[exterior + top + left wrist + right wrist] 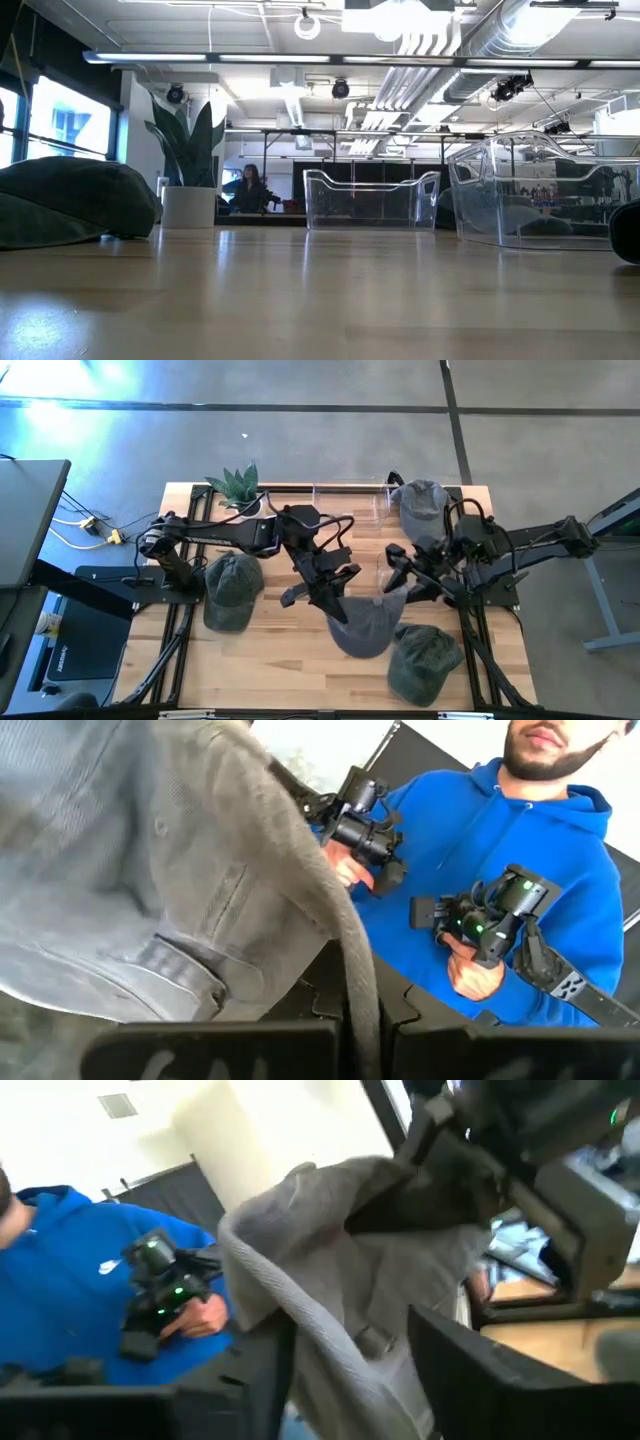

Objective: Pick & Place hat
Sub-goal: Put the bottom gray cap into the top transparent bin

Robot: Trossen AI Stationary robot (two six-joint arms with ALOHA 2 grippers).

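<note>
The grey hat (365, 622) is pinched by the left gripper (335, 600); the right gripper (400, 585) fingers are parted. A thin brim hold could slip.

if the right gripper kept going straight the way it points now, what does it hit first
Most likely the grey hat directly ahead of the right gripper, held up by the left gripper; depth is unclear.

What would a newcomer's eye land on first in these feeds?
The grey hat at the table's middle front, pinched by the shut left gripper while the right gripper stands open just beside it. Next, the green hats: one at left, one at front right. Then the person in a blue hoodie holding controllers.
</note>
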